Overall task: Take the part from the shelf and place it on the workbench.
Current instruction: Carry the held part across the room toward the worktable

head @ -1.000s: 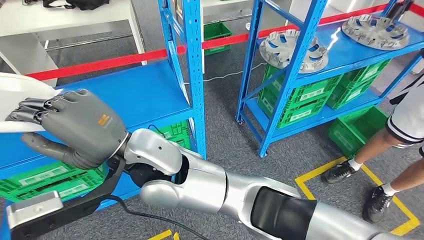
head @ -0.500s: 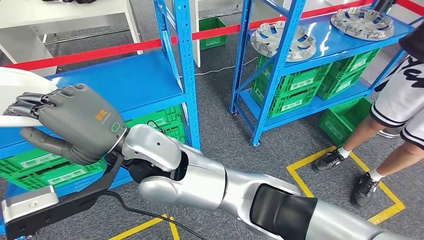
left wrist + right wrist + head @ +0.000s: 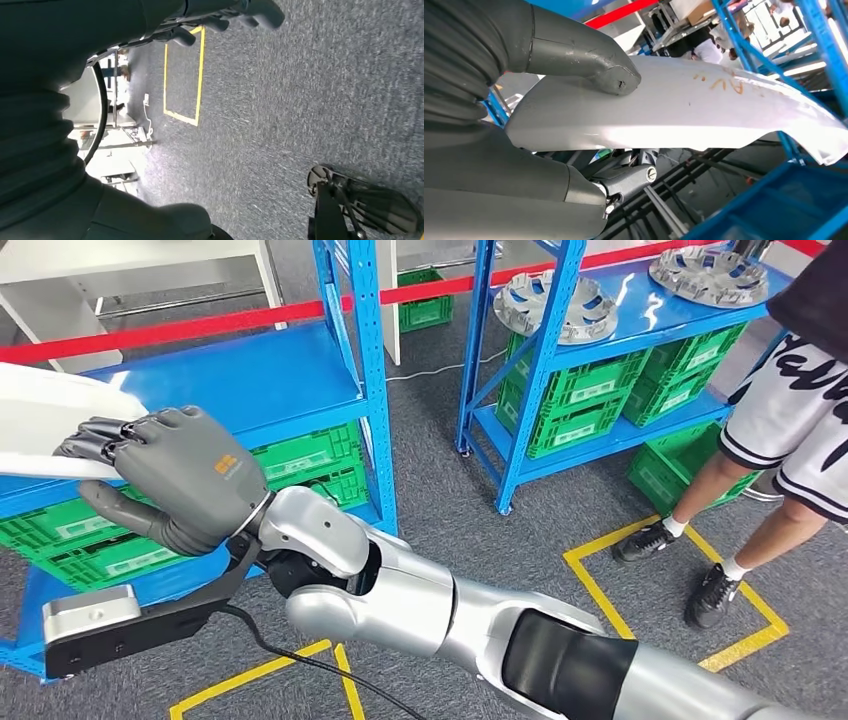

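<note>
The part (image 3: 40,425) is a long, curved white panel at the left edge of the head view, in front of the blue shelf (image 3: 250,390). My right hand (image 3: 175,480) grips it, fingers curled over its lower edge and the thumb below. In the right wrist view the thick grey thumb (image 3: 589,60) presses on the white panel (image 3: 704,110), which stretches away past blue shelf posts. My left hand (image 3: 235,15) hangs over grey carpet, its fingers loosely apart and holding nothing.
A second blue rack (image 3: 545,380) to the right carries two metal discs (image 3: 555,305) above green crates (image 3: 570,410). A person (image 3: 790,420) in shorts stands at the right by yellow floor tape (image 3: 600,590). Red barrier tape (image 3: 200,325) runs behind.
The whole picture has shifted, so the camera has moved; the racks sit further left and up. The person reaches further into the frame. My right hand still holds the white panel.
</note>
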Robot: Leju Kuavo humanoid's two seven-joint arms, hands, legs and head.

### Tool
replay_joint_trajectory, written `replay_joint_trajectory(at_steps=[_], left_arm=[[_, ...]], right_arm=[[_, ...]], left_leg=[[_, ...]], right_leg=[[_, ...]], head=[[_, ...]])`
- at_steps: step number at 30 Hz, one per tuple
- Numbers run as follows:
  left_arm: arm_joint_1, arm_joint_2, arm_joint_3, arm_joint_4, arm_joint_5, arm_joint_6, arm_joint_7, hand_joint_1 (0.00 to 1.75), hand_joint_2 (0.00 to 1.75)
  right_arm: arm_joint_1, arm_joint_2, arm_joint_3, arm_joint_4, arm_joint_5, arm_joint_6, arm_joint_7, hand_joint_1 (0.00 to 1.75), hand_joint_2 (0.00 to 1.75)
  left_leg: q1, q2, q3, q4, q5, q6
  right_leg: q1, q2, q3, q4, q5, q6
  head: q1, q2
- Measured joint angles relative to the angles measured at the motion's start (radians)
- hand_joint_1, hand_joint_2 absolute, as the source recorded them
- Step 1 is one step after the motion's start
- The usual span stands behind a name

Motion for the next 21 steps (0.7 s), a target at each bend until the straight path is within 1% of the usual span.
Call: replay_joint_trajectory(at_steps=[1,2,3,4,5,6,7,8,9,10,11,12,13,14,15,16,17,18,19,20,21], left_arm=[[0.000,0.000,0.000,0.000,0.000,0.000,0.001,0.00,1.75],[0.000,0.000,0.000,0.000,0.000,0.000,0.001,0.00,1.75],[0.000,0.001,0.000,0.000,0.000,0.000,0.001,0.00,1.75],[0.000,0.002,0.000,0.000,0.000,0.000,0.001,0.00,1.75],[0.000,0.003,0.000,0.000,0.000,0.000,0.001,0.00,1.75],[0.001,0.004,0.000,0.000,0.000,0.000,0.000,0.00,1.75],[0.001,0.004,0.000,0.000,0.002,0.000,0.000,0.00,1.75],[0.001,0.005,0.000,0.000,0.003,0.000,0.000,0.00,1.75],[0.001,0.006,0.000,0.000,0.005,0.000,0.000,0.00,1.75],[0.000,0.006,0.000,0.000,0.007,0.000,-0.001,0.00,1.75],[0.000,0.006,0.000,0.000,0.009,0.000,-0.002,0.00,1.75],[0.000,0.006,0.000,0.000,0.011,0.000,-0.002,0.00,1.75],[0.000,0.007,0.000,0.000,0.014,0.000,-0.002,0.00,1.75],[0.000,0.008,0.000,0.000,0.015,0.000,-0.002,0.00,1.75],[0.000,0.009,0.000,0.000,0.016,0.000,-0.002,0.00,1.75],[0.000,0.011,0.000,0.000,0.016,0.000,-0.002,0.00,1.75],[0.001,0.012,0.000,0.001,0.017,0.000,-0.001,0.00,1.75],[0.001,0.012,0.000,0.001,0.017,0.000,0.000,0.00,1.75],[0.001,0.014,0.000,0.002,0.018,0.000,0.000,0.00,1.75],[0.001,0.014,0.000,0.002,0.018,0.000,0.001,0.00,1.75],[0.001,0.016,0.000,0.002,0.018,0.000,0.001,0.00,1.75]], right_arm=[[0.001,-0.001,-0.002,0.003,0.000,0.000,0.000,1.75,1.75],[0.003,-0.002,-0.004,0.005,0.001,-0.001,0.001,1.75,1.75],[0.004,-0.003,-0.007,0.007,0.001,-0.001,0.001,1.75,1.75],[0.005,-0.004,-0.009,0.008,0.001,-0.002,0.001,1.75,1.75],[0.006,-0.005,-0.010,0.009,0.002,-0.002,0.002,1.75,1.75],[0.007,-0.006,-0.010,0.010,0.003,-0.003,0.002,1.75,1.75],[0.008,-0.007,-0.011,0.012,0.003,-0.003,0.003,1.75,1.75],[0.008,-0.009,-0.011,0.015,0.003,-0.004,0.004,1.75,1.75],[0.007,-0.010,-0.012,0.019,0.002,-0.006,0.004,1.75,1.75],[0.003,-0.011,-0.013,0.024,-0.001,-0.009,0.004,1.75,1.75],[-0.002,-0.011,-0.014,0.029,-0.004,-0.013,0.004,1.75,1.75],[-0.011,-0.012,-0.018,0.034,-0.009,-0.018,0.003,1.75,1.75],[-0.022,-0.012,-0.024,0.041,-0.013,-0.023,0.003,1.75,1.75],[-0.031,-0.012,-0.031,0.049,-0.018,-0.028,0.003,1.75,1.75],[-0.038,-0.014,-0.038,0.057,-0.022,-0.033,0.003,1.75,1.75],[-0.042,-0.015,-0.043,0.067,-0.025,-0.036,0.003,1.75,1.75],[-0.044,-0.017,-0.047,0.075,-0.027,-0.040,0.003,1.75,1.75],[-0.045,-0.018,-0.051,0.083,-0.029,-0.044,0.002,1.75,1.75],[-0.046,-0.019,-0.056,0.090,-0.030,-0.048,0.001,1.75,1.75],[-0.046,-0.020,-0.061,0.096,-0.030,-0.051,0.001,1.75,1.75],[-0.046,-0.022,-0.065,0.102,-0.031,-0.052,0.000,1.75,1.75]], left_leg=[[0.000,0.002,-0.007,0.001,0.010,0.012],[0.000,0.005,-0.017,0.000,0.022,0.022],[0.000,0.007,-0.030,-0.001,0.036,0.030],[-0.001,0.007,-0.045,0.000,0.049,0.034],[-0.003,0.007,-0.061,0.001,0.061,0.036],[-0.005,0.008,-0.079,0.002,0.073,0.037],[-0.007,0.008,-0.096,0.004,0.085,0.037],[-0.008,0.008,-0.112,0.006,0.096,0.037],[-0.010,0.008,-0.128,0.008,0.107,0.036],[-0.011,0.008,-0.140,0.010,0.117,0.034],[-0.012,0.007,-0.149,0.011,0.126,0.032],[-0.012,0.008,-0.156,0.010,0.136,0.027],[-0.010,0.008,-0.159,0.008,0.146,0.022],[-0.009,0.009,-0.162,0.005,0.156,0.016],[-0.008,0.009,-0.164,0.000,0.167,0.009],[-0.008,0.008,-0.167,0.000,0.167,0.003],[-0.007,0.006,-0.175,0.011,0.149,-0.001],[-0.007,0.005,-0.187,0.042,0.113,-0.005],[-0.005,0.003,-0.202,0.093,0.064,-0.008],[-0.004,0.003,-0.216,0.156,0.016,-0.012],[-0.003,0.003,-0.226,0.219,-0.014,-0.017]], right_leg=[[-0.002,0.001,-0.006,0.007,-0.012,0.006],[-0.004,0.002,-0.016,0.029,-0.042,0.011],[-0.005,0.003,-0.031,0.073,-0.090,0.015],[-0.005,0.004,-0.047,0.133,-0.148,0.017],[-0.005,0.005,-0.061,0.199,-0.192,0.019],[-0.005,0.005,-0.067,0.255,-0.217,0.018],[-0.004,0.006,-0.062,0.288,-0.216,0.016],[-0.002,0.006,-0.041,0.289,-0.196,0.012],[0.001,0.007,-0.002,0.254,-0.169,0.005],[0.005,0.008,0.050,0.194,-0.152,-0.006],[0.011,0.008,0.103,0.126,-0.150,-0.016],[0.015,0.009,0.147,0.060,-0.159,-0.024],[0.020,0.010,0.172,0.016,-0.171,-0.029],[0.023,0.010,0.180,-0.007,-0.175,-0.031],[0.022,0.009,0.180,-0.022,-0.169,-0.033],[0.020,0.007,0.175,-0.028,-0.157,-0.037],[0.017,0.005,0.169,-0.033,-0.143,-0.043],[0.013,0.002,0.159,-0.039,-0.129,-0.048],[0.011,0.001,0.146,-0.039,-0.117,-0.052],[0.010,0.001,0.131,-0.039,-0.105,-0.054],[0.010,0.001,0.115,-0.037,-0.093,-0.052]], head=[[0.001,0.000],[0.003,0.000],[0.004,0.000],[0.006,0.000],[0.007,0.000],[0.007,0.000],[0.007,0.000],[0.007,0.000],[0.007,0.000],[0.008,0.000],[0.010,0.000],[0.011,0.000],[0.014,0.000],[0.018,0.000],[0.021,0.000],[0.023,0.000],[0.024,0.000],[0.022,0.000],[0.021,0.000],[0.020,0.000],[0.019,0.000]])
